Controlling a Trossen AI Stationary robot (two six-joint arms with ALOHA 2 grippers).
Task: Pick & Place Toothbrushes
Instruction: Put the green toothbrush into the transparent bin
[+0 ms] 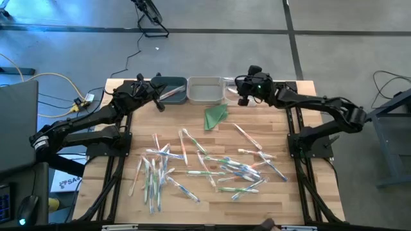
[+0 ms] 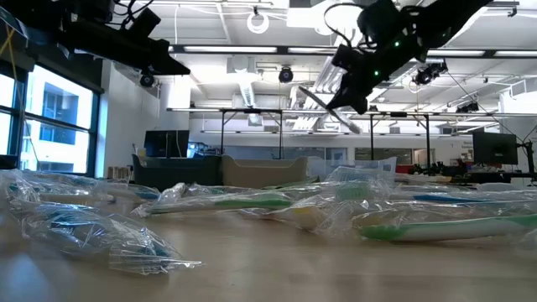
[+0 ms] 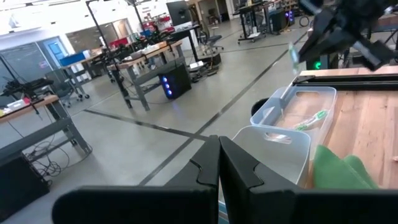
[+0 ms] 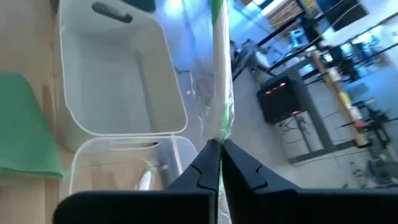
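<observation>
Many wrapped toothbrushes [image 1: 212, 168] lie scattered on the wooden table [image 1: 257, 212]; they fill the foreground of the low view [image 2: 252, 201]. My right gripper [image 1: 241, 96] hangs over the clear bin [image 1: 230, 90] at the far edge, shut on a green toothbrush [image 4: 219, 74] in a clear wrapper, which also shows slanting in the low view [image 2: 323, 105]. My left gripper [image 1: 158, 102] hovers by the dark bin [image 1: 168, 85], shut [image 3: 219, 163], with nothing showing between its fingers. Another toothbrush [image 3: 311, 118] lies inside the clear bin. My right gripper pinches the wrapped toothbrush between its two fingers [image 4: 219, 138]. The brush runs on along the line of the fingers and sticks out ahead of them. It is lifted clear, tilted, above the bins.
A white bin [image 1: 204, 90] stands between the dark and clear bins. A folded green cloth [image 1: 216, 115] lies just in front of it. Cables and a stand are on the floor beyond the far edge.
</observation>
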